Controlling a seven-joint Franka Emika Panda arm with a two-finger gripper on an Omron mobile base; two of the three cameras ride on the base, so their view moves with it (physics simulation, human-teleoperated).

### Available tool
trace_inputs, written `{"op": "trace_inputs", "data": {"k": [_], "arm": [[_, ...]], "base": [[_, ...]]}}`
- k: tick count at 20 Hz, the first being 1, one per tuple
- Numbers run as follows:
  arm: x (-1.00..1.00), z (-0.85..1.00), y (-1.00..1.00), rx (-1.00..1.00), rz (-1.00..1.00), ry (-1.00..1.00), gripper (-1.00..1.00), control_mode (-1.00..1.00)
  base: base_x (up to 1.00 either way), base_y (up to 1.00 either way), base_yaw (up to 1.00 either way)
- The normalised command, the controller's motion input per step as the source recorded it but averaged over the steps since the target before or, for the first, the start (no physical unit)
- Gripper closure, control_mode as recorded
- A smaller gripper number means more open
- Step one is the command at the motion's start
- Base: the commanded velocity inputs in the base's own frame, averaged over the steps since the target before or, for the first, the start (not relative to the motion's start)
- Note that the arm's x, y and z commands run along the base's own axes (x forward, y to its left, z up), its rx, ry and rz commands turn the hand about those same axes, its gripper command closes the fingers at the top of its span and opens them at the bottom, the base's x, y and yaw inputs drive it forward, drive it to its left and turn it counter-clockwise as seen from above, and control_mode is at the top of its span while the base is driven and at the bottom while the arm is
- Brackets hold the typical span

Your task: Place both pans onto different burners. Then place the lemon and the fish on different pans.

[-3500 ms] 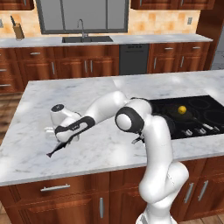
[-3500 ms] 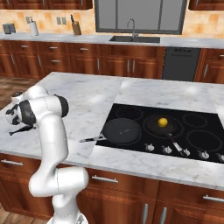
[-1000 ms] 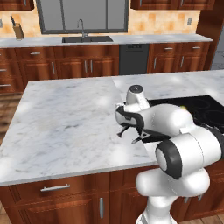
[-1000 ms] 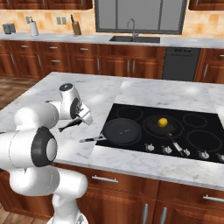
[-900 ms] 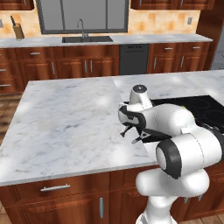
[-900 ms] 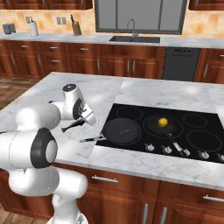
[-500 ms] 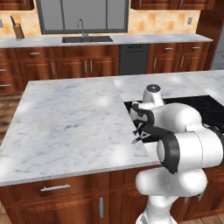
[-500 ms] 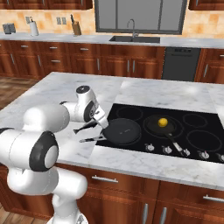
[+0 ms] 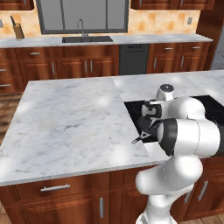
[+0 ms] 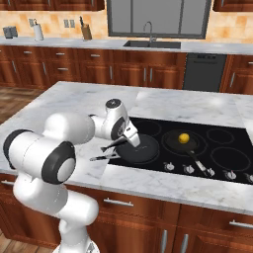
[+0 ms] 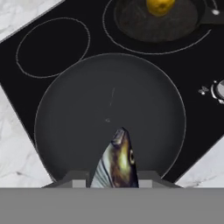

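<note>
Fingers (image 11: pixel 114 177) are clamped on the fish (image 11: pixel 117 159), its head poking forward between them over the empty pan (image 11: pixel 109 116) at the cooktop's (image 10: pixel 225 163) left front corner. Seconds ago the arm hung far out over the bare marble; now the catch is above its target (release comes next, I'd judge). Beyond, the lemon (image 10: pixel 184 138) already sits in the other pan (image 10: pixel 181 141).

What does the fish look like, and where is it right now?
The fish is small and slender, dark grey on top with a pale striped belly and yellowish tints. It pokes out head first between the gripper's fingers, which are shut on it, and hangs over the empty black pan on the cooktop.
</note>
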Motion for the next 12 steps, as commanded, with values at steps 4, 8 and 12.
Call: {"op": "trace_inputs", "data": {"k": [4,8,12], "arm": [[0.29,-0.23,-0.40,0.00,-0.01,0.01,1.00,-1.00],[0.19,-0.34,-0.27,0.00,0.00,0.00,1.00,-1.00],[0.22,-0.29,-0.19,0.00,0.00,0.00,1.00,-1.00]], "base": [[0.00,0.00,0.00],[0.00,0.00,0.00],[0.00,0.00,0.00]]}}
